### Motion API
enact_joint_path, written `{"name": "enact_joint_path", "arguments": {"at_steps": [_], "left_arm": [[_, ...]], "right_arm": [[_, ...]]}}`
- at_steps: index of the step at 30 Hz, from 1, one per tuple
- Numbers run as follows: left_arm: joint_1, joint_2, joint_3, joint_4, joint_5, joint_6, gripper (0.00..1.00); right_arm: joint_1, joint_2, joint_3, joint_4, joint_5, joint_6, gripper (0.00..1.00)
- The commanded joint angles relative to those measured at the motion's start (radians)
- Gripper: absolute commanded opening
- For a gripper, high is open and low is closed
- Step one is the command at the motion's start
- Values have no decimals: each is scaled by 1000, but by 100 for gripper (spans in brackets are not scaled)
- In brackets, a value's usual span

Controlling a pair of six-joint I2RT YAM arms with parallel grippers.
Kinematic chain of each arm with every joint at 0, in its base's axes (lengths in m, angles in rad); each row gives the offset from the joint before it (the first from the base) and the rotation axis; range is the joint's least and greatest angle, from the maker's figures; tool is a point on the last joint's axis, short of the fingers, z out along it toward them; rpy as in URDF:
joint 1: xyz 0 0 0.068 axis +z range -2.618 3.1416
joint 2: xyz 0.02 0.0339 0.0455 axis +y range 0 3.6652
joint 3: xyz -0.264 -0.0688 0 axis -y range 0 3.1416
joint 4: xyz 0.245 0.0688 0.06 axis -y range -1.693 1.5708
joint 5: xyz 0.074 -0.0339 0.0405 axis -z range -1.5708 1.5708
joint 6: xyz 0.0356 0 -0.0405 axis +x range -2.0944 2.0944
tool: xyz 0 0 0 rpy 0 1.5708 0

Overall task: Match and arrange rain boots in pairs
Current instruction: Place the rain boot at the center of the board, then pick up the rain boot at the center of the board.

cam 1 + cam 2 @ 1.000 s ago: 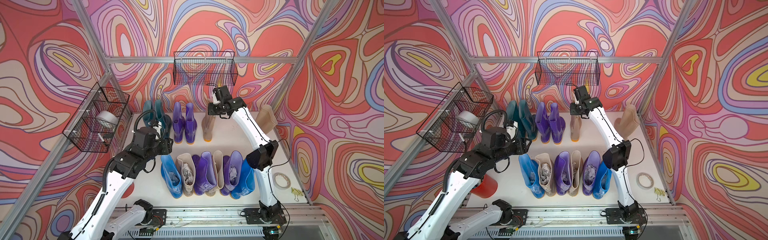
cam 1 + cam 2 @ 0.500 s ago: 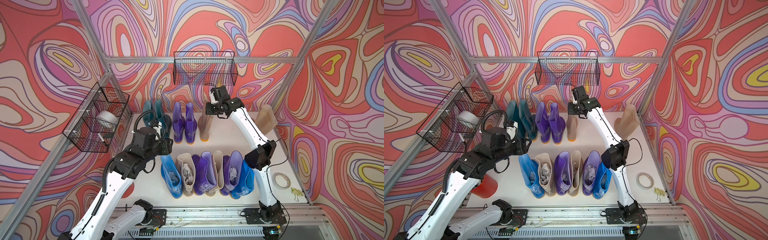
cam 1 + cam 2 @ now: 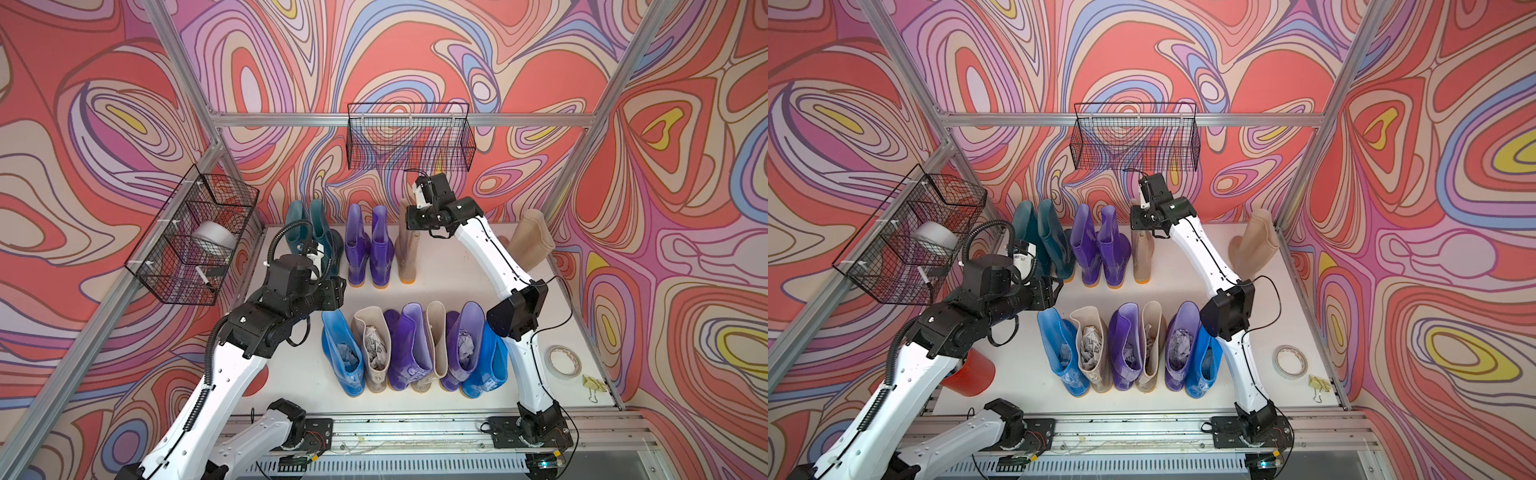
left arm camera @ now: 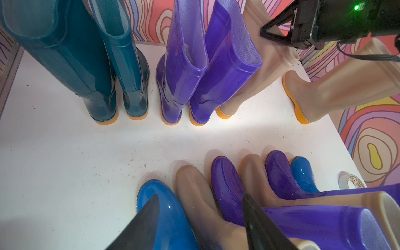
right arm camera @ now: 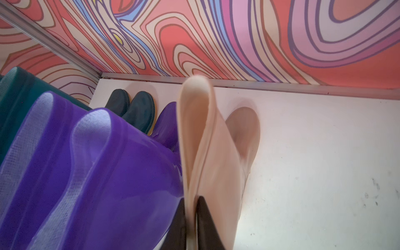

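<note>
Rain boots fill two rows on the white table, and the one I hold is a beige boot in the back row, just beside the purple pair. My right gripper pinches its soft cuff, fingers close together with the rim flattened between them. In the right wrist view the shaft looks tilted toward the nearer purple boot, perhaps touching it; I cannot tell. My worry is that if I let go while it leans, it may topple or knock the purple pair over. Pulling away sideways could also drag the cuff along. A second beige boot, likely its mate, stands near the right wall, well apart, so that pair is not yet made. My left gripper hangs wide and empty over the front-row toes; lowering it carelessly could shove the blue boot.
</note>
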Motion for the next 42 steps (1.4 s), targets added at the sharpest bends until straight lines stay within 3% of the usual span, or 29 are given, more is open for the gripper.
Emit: {"name": "enact_joint_path", "arguments": {"at_steps": [1, 5, 12, 22, 35, 42], "left_arm": [[-6, 1, -6, -18, -9, 2, 63], [-6, 2, -6, -16, -6, -3, 63], [-6, 3, -1, -12, 1, -9, 63], [-6, 17, 29, -5, 11, -19, 63], [-6, 27, 29, 28, 43, -30, 64], [-6, 55, 21, 57, 78, -49, 63]], "right_arm": [[5, -22, -33, 73, 2, -4, 22], [5, -37, -27, 73, 11, -17, 34], [5, -76, -31, 69, 29, -39, 44], [-20, -206, -90, 52, 75, -75, 47], [-214, -766, -664, 81, 260, -177, 54], [-355, -919, -858, 64, 263, -224, 64]]}}
